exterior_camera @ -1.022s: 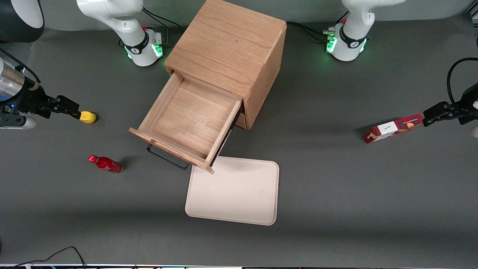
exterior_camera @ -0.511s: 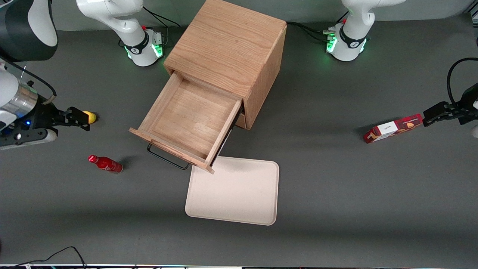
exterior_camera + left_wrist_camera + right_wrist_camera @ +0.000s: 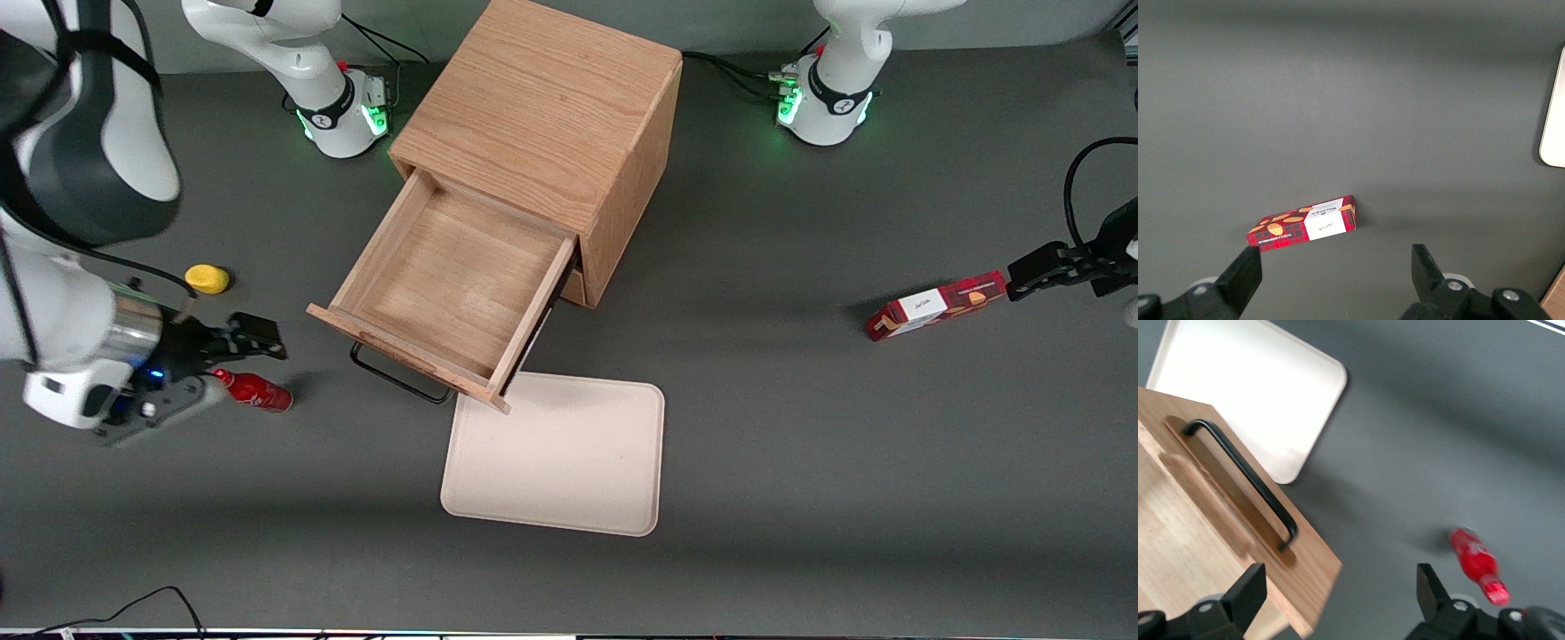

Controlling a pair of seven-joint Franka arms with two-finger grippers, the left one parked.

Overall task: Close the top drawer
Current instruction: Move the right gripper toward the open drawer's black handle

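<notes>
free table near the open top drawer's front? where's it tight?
Tight at the top drawer: the cream tray sits right beside its front corner, nearer the camera. The gripper, fingers open, hovers over the red bottle toward the working arm's end. Bare patches: between bottle and black handle; between cabinet and cookie box.

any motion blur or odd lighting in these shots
Right wrist view: the red bottle and the top drawer look smeared, with the open gripper above the table between them. Front view: sharp, green glow at the arm bases. Left wrist view: even light, soft shadow around the cookie box.
</notes>
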